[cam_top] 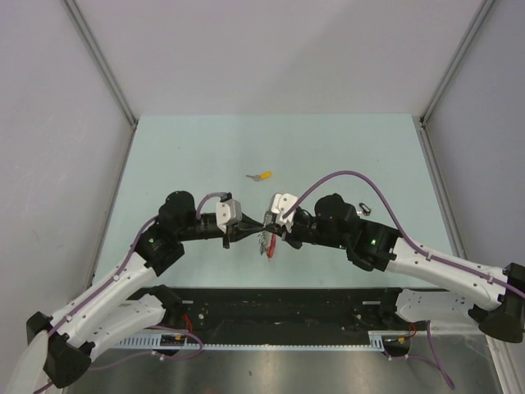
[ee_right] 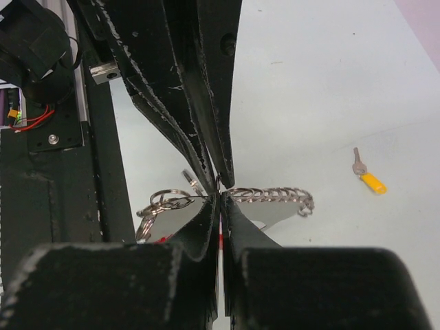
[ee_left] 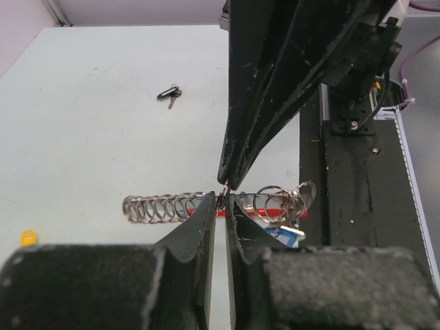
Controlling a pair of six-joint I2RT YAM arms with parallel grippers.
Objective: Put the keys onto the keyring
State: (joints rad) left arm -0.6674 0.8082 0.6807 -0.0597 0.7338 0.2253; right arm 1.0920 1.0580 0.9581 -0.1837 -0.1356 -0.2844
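Left claw [ee_left: 220, 203]: my fingers are nearly pressed together with only a thin slit between them, nipping the wire of the keyring [ee_left: 285, 198] where its chain [ee_left: 159, 207] meets the bunch of rings. Right claw [ee_right: 220, 206]: pressed together, tips pinching the same keyring at that same joint. It comes in from the opposite side and sits tip to tip with my left claw.

The keyring sits between my two claws and looks lifted off the table [cam_top: 205, 156].

In the left wrist view the chain runs out to one side of the pinch and the ring loops to the other. The red strap [ee_left: 271, 214] shows just under the rings, partly hidden by my finger. The blue-capped key [ee_left: 290, 236] is just below the rings, right against the bunch; I cannot tell if it is threaded on.

In the top view the chain and strap trail from the pinch toward my bases.

The yellow-capped key [ee_right: 370, 180] lies flat on the table, well apart from the keyring, on the side of it away from my bases. A black clip [ee_left: 169, 93] lies on the table well apart from the keyring, on my right-arm side.
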